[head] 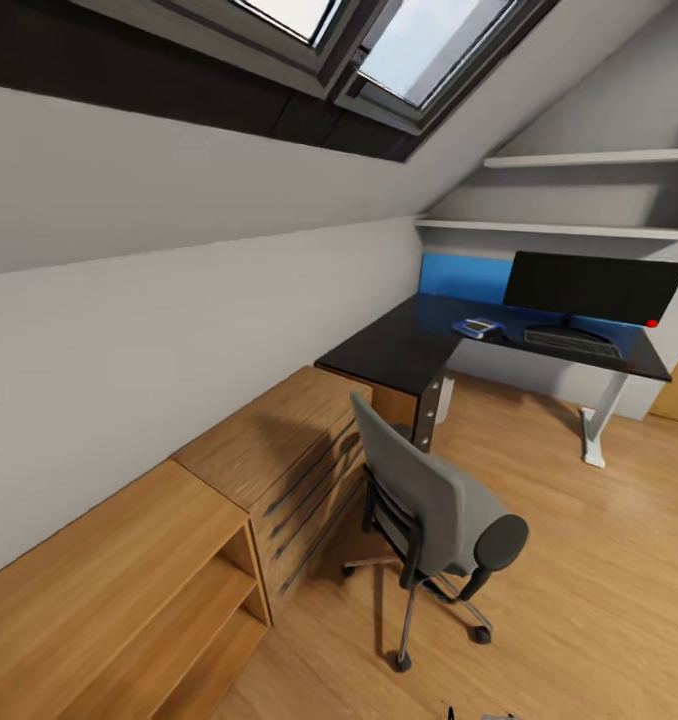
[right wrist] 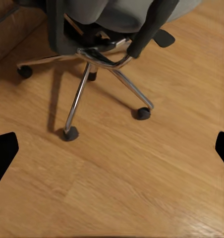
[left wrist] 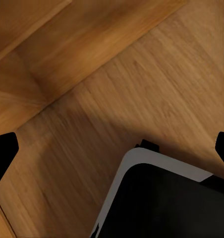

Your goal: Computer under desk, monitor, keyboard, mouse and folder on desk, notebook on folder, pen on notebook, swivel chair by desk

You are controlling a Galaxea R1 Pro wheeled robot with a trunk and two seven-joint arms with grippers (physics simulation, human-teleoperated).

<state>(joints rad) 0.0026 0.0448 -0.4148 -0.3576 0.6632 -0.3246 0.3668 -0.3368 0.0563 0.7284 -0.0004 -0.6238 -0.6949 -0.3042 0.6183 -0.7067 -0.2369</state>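
Both grippers, left and right, are seen spread wide, nothing held; grey upholstered swivel chair is parked near black L-shaped desk

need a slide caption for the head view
Attic bedroom: grey swivel chair on the wood floor, short of the black L-shaped desk carrying monitor and keyboard.

chair: I'm seeing the swivel chair in grey, black armrests, chrome base
desk: the desk is black, white legs
monitor: the monitor is black
floor: the wooden floor is a warm honey-brown
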